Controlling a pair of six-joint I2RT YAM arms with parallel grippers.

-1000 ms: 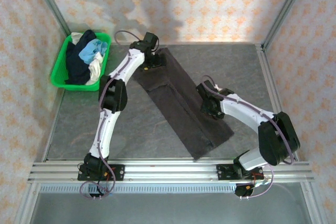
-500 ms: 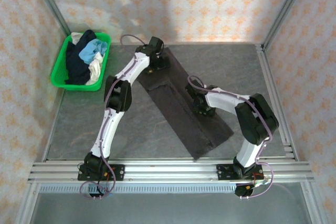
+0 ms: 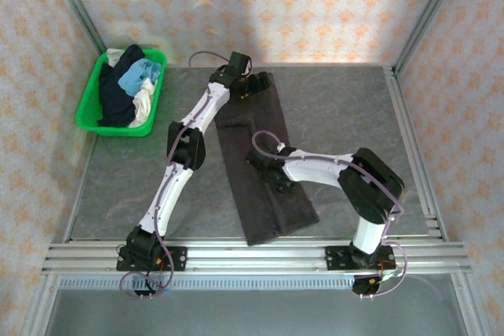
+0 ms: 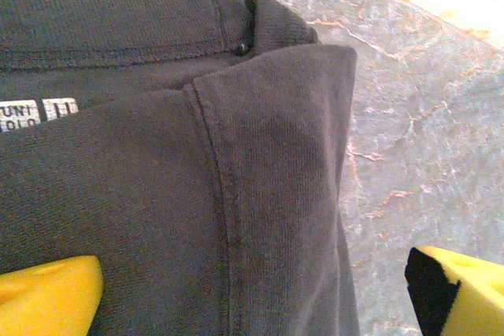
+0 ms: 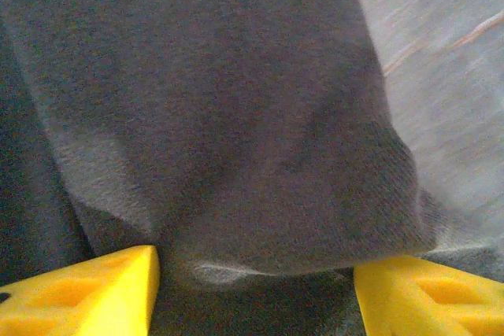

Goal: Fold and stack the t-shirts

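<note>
The dark shirt (image 3: 264,171) lies as a long, narrow strip down the middle of the bench (image 3: 370,116), collar end at 12 o'clock and hem at 6. My left jaws hang wide over the collar (image 4: 142,25), holding nothing, with a yellow pad (image 4: 47,297) on either side of the shoulder seam. My right jaws stand apart astride a hump of cloth at mid-strip; I cannot tell whether they pinch it. I judge the cross-fold comes next. I should flatten that hump first, take both layers at the collar, lift low, carry towards 6 and lay edge on edge. The other shirts (image 3: 130,84) wait in the basket (image 3: 87,116) at 10.
</note>
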